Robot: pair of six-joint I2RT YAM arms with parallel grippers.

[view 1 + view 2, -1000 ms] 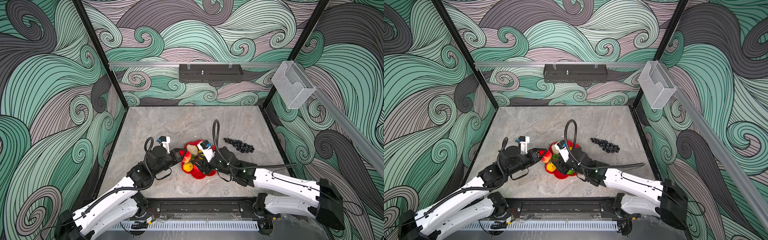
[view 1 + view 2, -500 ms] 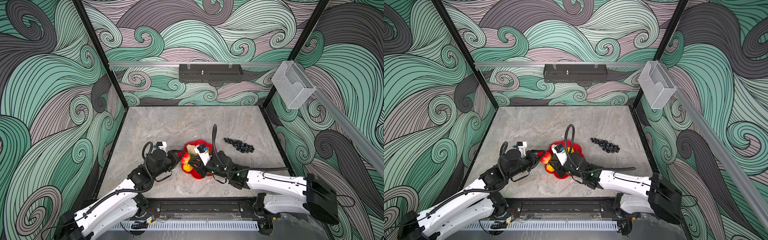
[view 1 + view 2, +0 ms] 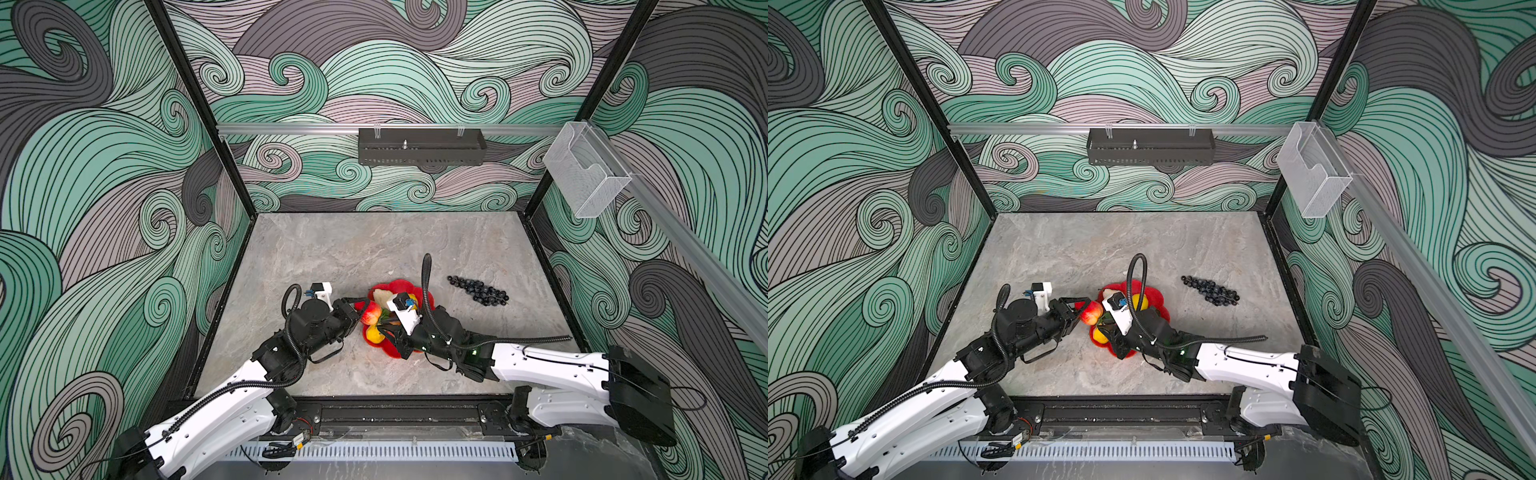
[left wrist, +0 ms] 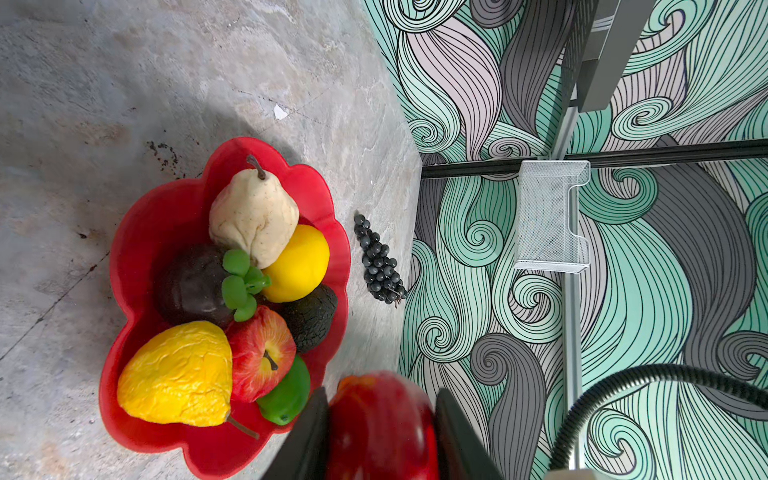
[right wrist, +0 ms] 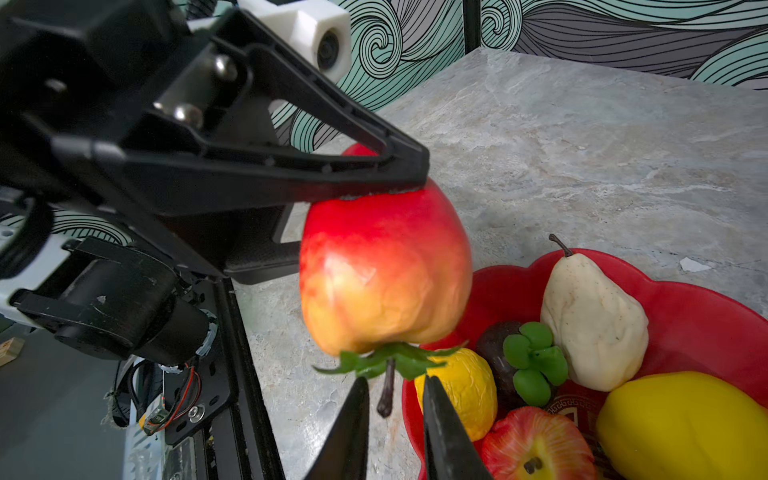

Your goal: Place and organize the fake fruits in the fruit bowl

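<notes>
Seven fake fruits (image 4: 253,216) already sit in the red fruit bowl (image 4: 137,232), lower centre in both top views. The left gripper (image 4: 382,395) clamps one red-orange fruit (image 5: 382,266) at the bowl's left edge. The right gripper (image 5: 395,386) has its jaws narrowly apart by the fruit's stem, and I cannot tell whether they grip it. One grape bunch (image 3: 478,289) remains on the table (image 3: 332,249), right of the bowl.
</notes>
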